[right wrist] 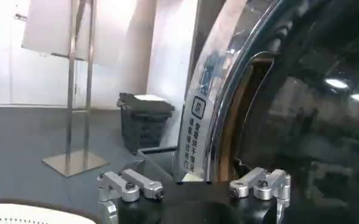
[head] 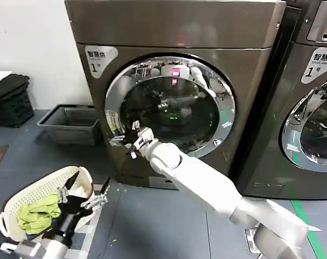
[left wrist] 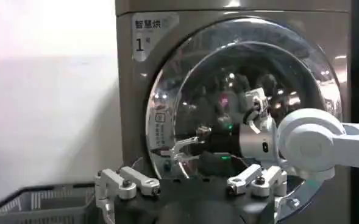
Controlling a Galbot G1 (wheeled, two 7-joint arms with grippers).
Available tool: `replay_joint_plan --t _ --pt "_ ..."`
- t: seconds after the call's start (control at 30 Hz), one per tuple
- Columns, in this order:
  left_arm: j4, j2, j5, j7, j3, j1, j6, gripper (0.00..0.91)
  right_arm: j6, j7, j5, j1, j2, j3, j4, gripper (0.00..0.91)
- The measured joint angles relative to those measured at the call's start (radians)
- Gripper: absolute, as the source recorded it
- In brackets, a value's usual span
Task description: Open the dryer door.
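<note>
A white basket (head: 28,194) sits on the grey floor (head: 152,221) in the near left, with a green cloth (head: 36,213) lying in it. Farther back, a grey crate (head: 72,124) rests on the floor just beside the bronze-grey machine, and a black crate (head: 11,100) stands by the white wall (head: 28,38) at far left. A second machine (head: 309,108), labelled "Smart wash", stands to the right, and a metal stand (right wrist: 75,91) with a flat base rises from the floor near the black crate.
</note>
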Motion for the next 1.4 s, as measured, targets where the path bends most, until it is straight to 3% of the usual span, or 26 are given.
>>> replay_joint_plan --t 0.97,1.4 --pt "-0.006 0.0 -0.002 0.0 -0.007 0.006 0.0 0.907 0.06 -0.242 0.011 0.01 -0.029 -0.024 -0.016 0.907" --pt "-0.013 -0.001 -0.026 0.001 -0.039 0.013 -0.001 0.907 0.071 -0.359 0.053 0.002 -0.099 -0.05 0.07 0.907"
